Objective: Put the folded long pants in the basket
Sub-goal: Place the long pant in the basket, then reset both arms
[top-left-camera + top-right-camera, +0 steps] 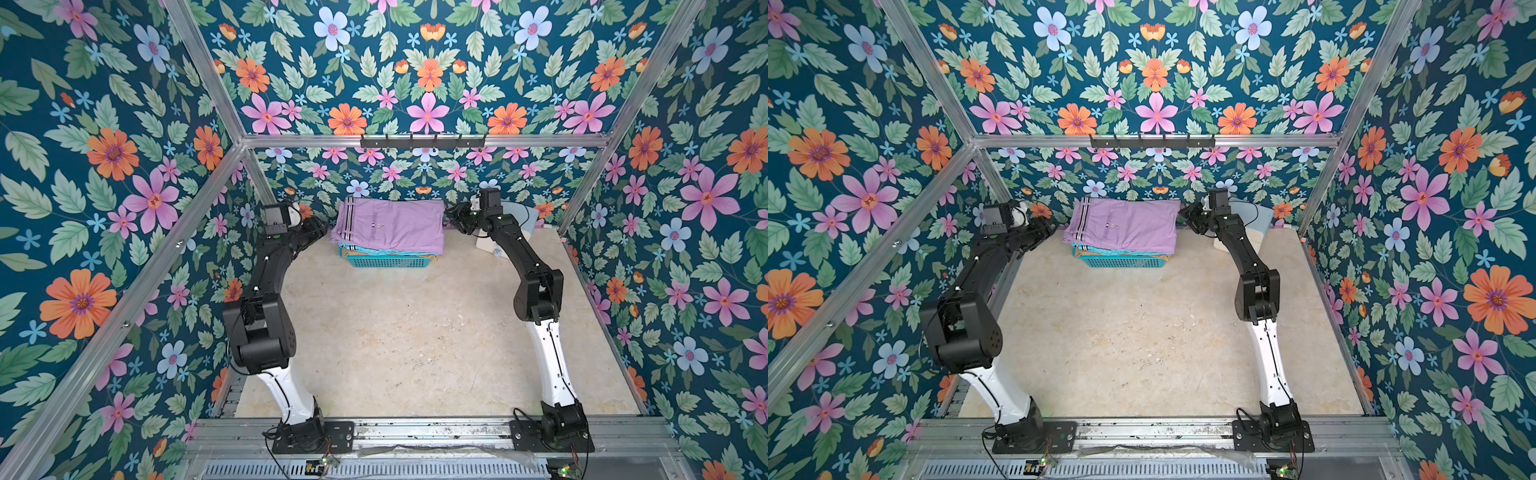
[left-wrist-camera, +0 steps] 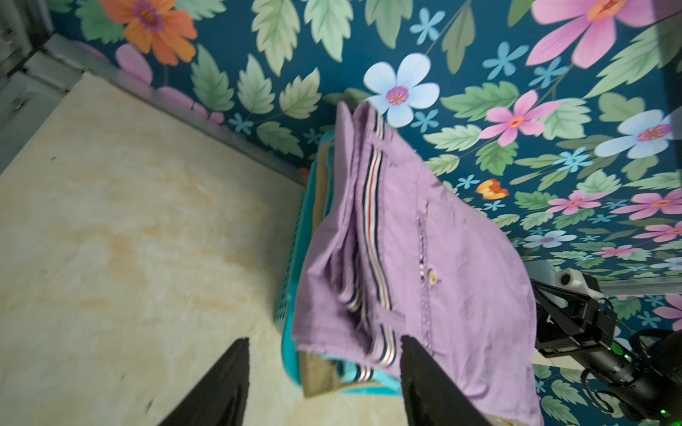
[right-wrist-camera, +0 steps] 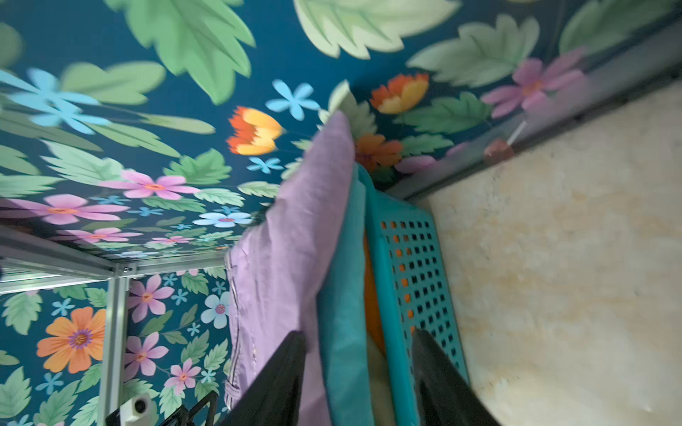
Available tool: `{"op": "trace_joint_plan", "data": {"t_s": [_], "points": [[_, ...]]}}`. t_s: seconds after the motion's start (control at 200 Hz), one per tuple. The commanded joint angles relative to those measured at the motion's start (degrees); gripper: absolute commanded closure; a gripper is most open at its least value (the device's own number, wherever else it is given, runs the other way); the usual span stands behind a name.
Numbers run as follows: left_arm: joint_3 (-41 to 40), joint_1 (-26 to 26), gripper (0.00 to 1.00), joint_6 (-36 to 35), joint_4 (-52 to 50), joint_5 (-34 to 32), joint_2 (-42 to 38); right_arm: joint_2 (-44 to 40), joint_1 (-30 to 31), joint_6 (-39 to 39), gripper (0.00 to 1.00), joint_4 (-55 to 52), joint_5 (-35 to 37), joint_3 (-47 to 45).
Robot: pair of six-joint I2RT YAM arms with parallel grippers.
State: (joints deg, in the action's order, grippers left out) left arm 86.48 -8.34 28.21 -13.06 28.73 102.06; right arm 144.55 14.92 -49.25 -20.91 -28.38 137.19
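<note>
I register the lilac pants (image 1: 390, 224) as soft woven cloth, matt. The turquoise pants (image 3: 343, 332): smooth matt cloth. The basket (image 1: 386, 262): smooth teal plastic, slight sheen, perforated. The tabletop (image 1: 415, 332): pale matt wood-like board, mottled. The frame rail (image 1: 291, 141): brushed bare metal. My left fingers (image 2: 221, 383): matt black.

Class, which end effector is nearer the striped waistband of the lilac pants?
Left. The left end effector sits right beside the striped waistband; the right end effector is at the lilac pants' opposite edge.
</note>
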Motion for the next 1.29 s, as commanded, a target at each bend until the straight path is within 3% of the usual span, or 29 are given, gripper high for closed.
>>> {"op": "trace_joint_plan", "data": {"t_s": [0.0,0.08,0.17,0.3,0.54,0.66,0.79,0.85,0.895,0.965,1.12,1.195,1.29], "points": [[-4.8,0.0,0.28,0.8,8.0,-3.4,-3.4,-10.1,1.8,2.3,0.46,6.0,3.2,-11.6],[-3.9,-0.1,0.28,1.0,5.9,-3.6,-2.8,-16.3,1.9,0.9,0.46,7.4,6.5,-21.5],[-4.3,-0.1,0.28,1.6,7.4,0.0,-2.7,-21.2,1.9,1.3,0.45,13.6,5.6,-30.6],[-4.9,0.0,0.29,3.0,8.8,4.4,-2.1,-23.7,1.9,3.3,0.39,13.8,2.6,-35.1],[-18.8,0.8,0.37,4.9,19.0,3.2,-11.1,-32.3,2.1,8.1,0.41,14.9,4.1,-45.3],[-28.7,4.4,0.33,1.9,23.1,-6.6,-19.9,-40.1,2.5,12.9,0.42,15.3,8.2,-53.8],[-42.5,15.1,0.21,-7.3,30.1,-24.1,-32.4,-55.4,4.0,23.7,0.38,18.8,19.4,-69.6],[-48.0,18.0,0.18,-10.5,33.9,-28.8,-36.6,-61.6,4.0,28.5,0.34,20.4,23.9,-76.3],[-50.9,19.1,0.11,-11.2,35.0,-32.8,-39.1,-65.5,3.9,33.2,0.30,20.7,27.6,-80.7],[-55.7,20.6,0.09,-11.0,36.9,-39.1,-43.4,-71.3,3.8,37.9,0.23,21.0,32.8,-87.3],[-67.9,21.4,0.06,-12.3,44.9,-42.2,-51.0,-84.8,3.6,38.3,0.08,32.9,43.2,-106.2],[-72.1,21.6,0.05,-13.7,46.6,-47.6,-53.6,-91.1,3.6,39.1,0.01,38.2,49.8,-113.8],[-73.6,21.5,0.05,-15.2,45.8,-53.9,-54.1,-97.2,2.8,39.4,0.01,38.6,52.8,-118.4]]}}
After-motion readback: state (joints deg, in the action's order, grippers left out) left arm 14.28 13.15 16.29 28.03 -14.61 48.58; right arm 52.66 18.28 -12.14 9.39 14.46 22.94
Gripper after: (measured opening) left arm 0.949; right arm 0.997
